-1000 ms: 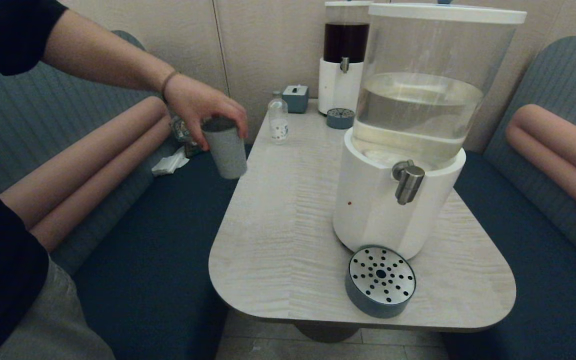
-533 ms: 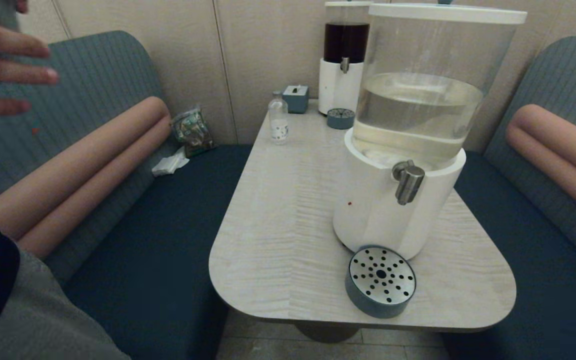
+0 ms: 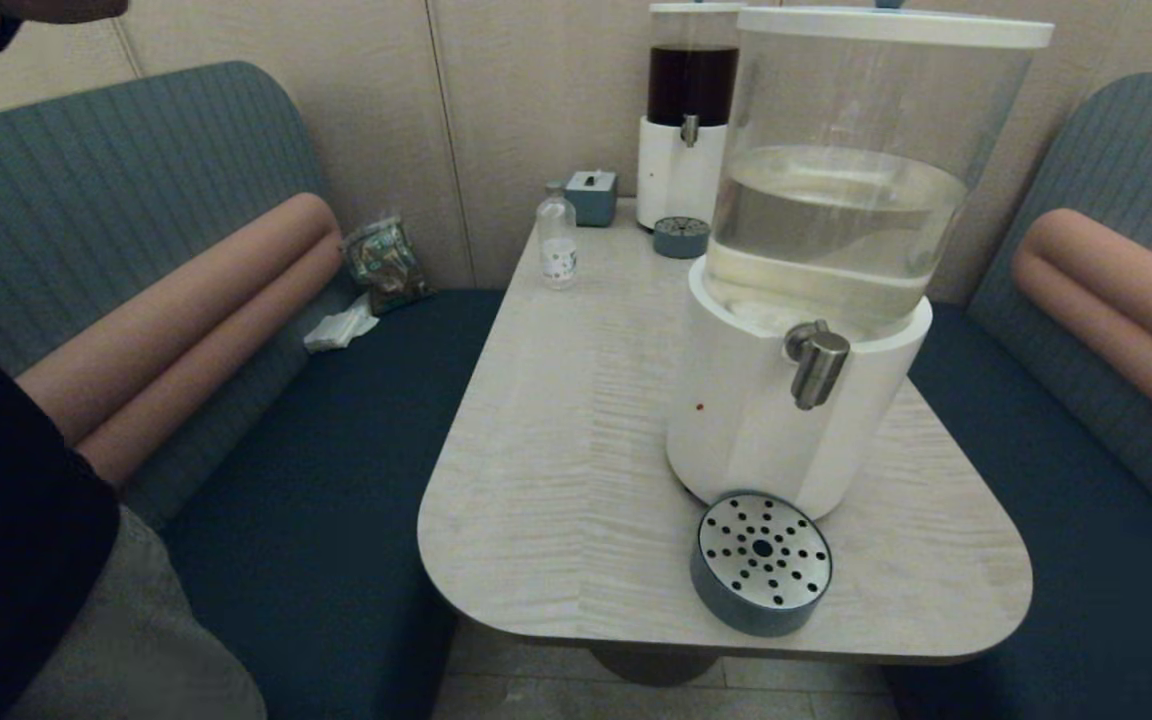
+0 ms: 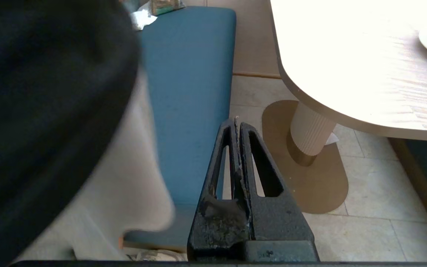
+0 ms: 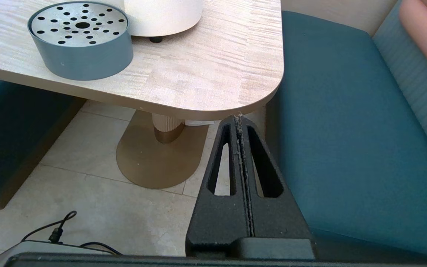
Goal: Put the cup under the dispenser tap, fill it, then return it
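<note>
The cup is out of view in every frame. The dispenser tap is a brushed-steel spigot on the front of the big white-based dispenser with a clear tank of clear liquid. Below it sits the round blue-grey tray with a perforated metal top, which the right wrist view also shows as a tray near the table's front edge. My left gripper is shut and empty, low beside the table's left side above the floor. My right gripper is shut and empty, below the table's front right corner.
A person in dark top and grey trousers stands at the left, filling much of the left wrist view. On the table at the back stand a small clear bottle, a dark-liquid dispenser and a small box. Blue benches flank the table.
A second ago the person's hand held the cup at the table's left edge. The hand drew away up and left with it, and the cup is now gone from view.
</note>
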Controlling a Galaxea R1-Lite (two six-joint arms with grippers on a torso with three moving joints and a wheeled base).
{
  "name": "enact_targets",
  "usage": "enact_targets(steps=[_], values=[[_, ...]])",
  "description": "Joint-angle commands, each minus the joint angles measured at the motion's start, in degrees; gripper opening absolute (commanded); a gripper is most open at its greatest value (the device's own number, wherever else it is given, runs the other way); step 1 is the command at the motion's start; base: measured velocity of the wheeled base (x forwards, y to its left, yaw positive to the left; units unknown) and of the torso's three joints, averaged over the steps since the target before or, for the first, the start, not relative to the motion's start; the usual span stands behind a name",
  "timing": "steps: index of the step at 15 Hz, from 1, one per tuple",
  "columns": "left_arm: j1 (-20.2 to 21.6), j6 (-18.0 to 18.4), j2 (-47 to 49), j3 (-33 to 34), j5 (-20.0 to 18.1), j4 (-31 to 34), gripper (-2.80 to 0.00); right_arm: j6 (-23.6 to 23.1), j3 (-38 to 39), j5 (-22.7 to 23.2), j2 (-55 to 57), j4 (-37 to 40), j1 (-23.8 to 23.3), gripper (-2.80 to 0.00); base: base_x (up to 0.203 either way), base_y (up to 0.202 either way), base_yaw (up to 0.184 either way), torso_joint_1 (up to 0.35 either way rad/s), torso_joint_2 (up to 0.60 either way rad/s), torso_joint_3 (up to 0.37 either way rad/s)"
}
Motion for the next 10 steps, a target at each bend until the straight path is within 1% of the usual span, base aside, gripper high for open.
enact_targets(steps=[1, 10], values=[[0.00, 0.01, 0.10, 0.00, 0.03, 0.00, -2.80, -0.04, 0.00, 0.04, -0.08, 0.01, 0.00, -2.80, 0.000, 0.000, 0.000, 0.000, 0.00, 0.000], [0.00, -0.01, 0.10, 0.00, 0.03, 0.00, -2.80, -0.04, 0.00, 0.04, -0.02, 0.01, 0.00, -2.80, 0.000, 0.000, 0.000, 0.000, 0.00, 0.000]])
